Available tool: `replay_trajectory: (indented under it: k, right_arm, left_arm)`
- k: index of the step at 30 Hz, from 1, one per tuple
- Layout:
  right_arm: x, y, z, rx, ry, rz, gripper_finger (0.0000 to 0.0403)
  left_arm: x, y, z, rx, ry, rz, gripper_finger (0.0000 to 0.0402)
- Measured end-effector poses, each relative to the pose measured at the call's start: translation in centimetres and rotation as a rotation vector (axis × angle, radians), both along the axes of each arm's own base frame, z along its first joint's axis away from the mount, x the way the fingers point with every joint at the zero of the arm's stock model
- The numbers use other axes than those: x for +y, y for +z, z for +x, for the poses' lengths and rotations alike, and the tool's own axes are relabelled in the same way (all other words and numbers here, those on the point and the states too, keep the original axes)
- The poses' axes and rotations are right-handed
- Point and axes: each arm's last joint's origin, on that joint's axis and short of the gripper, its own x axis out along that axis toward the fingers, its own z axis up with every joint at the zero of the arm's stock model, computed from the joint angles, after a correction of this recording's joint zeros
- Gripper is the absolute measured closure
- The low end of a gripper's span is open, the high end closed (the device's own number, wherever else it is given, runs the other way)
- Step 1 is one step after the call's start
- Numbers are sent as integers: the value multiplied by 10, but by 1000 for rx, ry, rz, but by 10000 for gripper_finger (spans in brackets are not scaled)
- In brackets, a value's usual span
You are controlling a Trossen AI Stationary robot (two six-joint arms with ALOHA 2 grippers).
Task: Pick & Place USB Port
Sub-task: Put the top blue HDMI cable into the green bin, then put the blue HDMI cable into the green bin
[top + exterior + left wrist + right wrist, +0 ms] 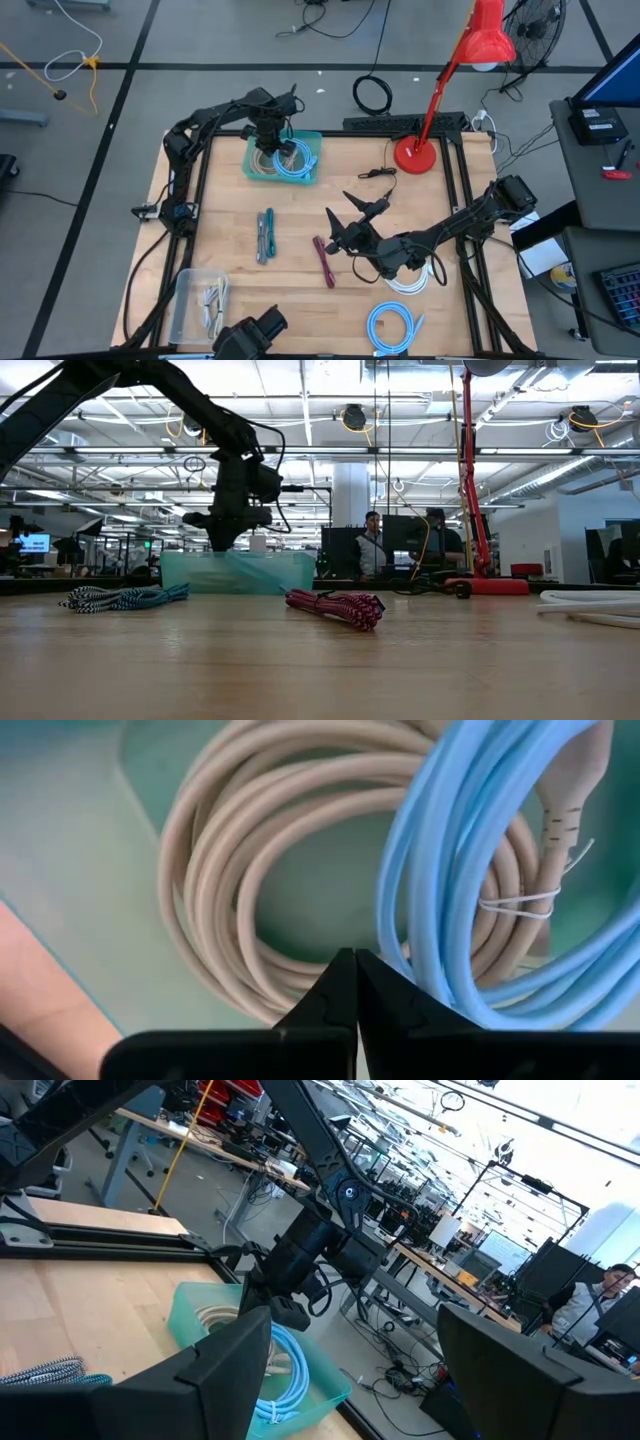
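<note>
Cables [262, 235] near red lamp [452, 62]

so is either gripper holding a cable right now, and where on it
Neither holds anything. The left gripper is shut empty over the teal bin, above the beige cable and blue cable. The right gripper hangs open mid-table.

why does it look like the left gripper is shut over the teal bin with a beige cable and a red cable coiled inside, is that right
Not quite: the second cable is light blue, not red, as the left wrist view shows. The left gripper is indeed shut over the teal bin but holds nothing.
</note>
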Motion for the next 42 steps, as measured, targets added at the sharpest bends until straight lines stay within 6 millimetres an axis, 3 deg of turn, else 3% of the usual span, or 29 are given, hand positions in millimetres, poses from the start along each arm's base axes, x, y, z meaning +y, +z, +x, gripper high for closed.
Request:
replay_trajectory:
  k: [5, 9, 16, 21, 26, 29, 33, 42]
  right_arm:
    - [0, 0, 0, 0, 0, 0, 126]
    - [0, 0, 0, 0, 0, 0, 126]
    - [0, 0, 0, 3, 0, -2, 126]
    - [6, 0, -2, 6, 19, -4, 126]
    - [17, 3, -8, -2, 52, -6, 126]
    - [24, 6, -13, -20, 74, 3, 126]
    - [36, 9, -20, -21, 114, -1, 126]
    - [64, 20, -44, -65, 213, 41, 126]
  left_arm:
    - [1, 2, -2, 11, -7, -11, 401]
    - [1, 18, -5, 35, -24, -7, 401]
    - [-10, 104, -25, -77, -26, 193, 401]
    - [-56, 166, -46, -250, -120, 317, 401]
    - [-128, 195, -61, -380, -284, 377, 401]
    - [-169, 197, -65, -482, -383, 402, 401]
    - [-216, 183, -67, -641, -492, 430, 401]
    - [-292, 109, -52, -977, -739, 391, 401]
